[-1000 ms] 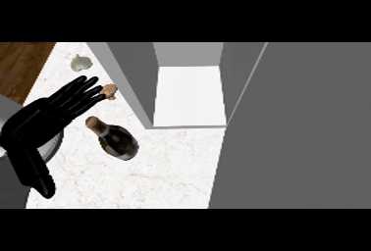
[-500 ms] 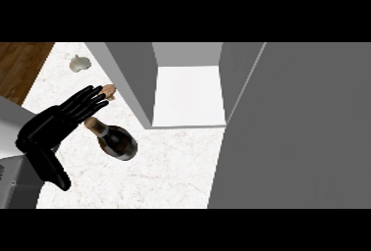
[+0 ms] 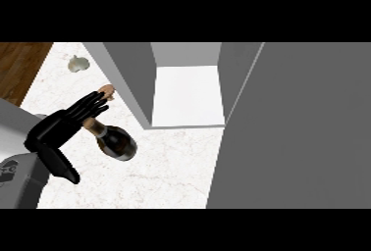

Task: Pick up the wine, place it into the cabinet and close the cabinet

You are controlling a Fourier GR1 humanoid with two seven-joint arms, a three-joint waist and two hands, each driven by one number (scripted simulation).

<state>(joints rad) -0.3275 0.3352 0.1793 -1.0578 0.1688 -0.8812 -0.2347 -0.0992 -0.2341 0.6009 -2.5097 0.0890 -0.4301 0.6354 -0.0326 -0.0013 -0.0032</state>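
A dark glass wine bottle (image 3: pixel 116 142) with a tan neck stands on the white marbled tabletop (image 3: pixel 170 166), seen from almost straight above so that its round dark body shows below and its neck runs up and to the left. It is just to the left of the open grey cabinet (image 3: pixel 134 83), near the lower end of the cabinet's left wall, and it is not inside the cabinet.

The black left hand (image 3: pixel 69 125) comes in from the lower left on a grey forearm. Its fingers (image 3: pixel 91 104) are stretched out straight and fairly close together, pointing up and to the right; they lie just beyond the bottle's neck in this view. The thumb points down and away from the fingers. The fingers are not curled round the bottle, and I cannot tell whether they touch it.

A small tan object (image 3: pixel 106 90) shows right at the fingertips, next to the cabinet's left wall; I cannot tell what it is.

The cabinet's white inner floor (image 3: pixel 188 95) is in plain view. Its large grey door (image 3: pixel 297 127) stands open and fills the right side of the view.

A small pale round object (image 3: pixel 78 63) sits on the tabletop at the upper left, well apart from the bottle, near the brown wooden floor (image 3: pixel 22 68).
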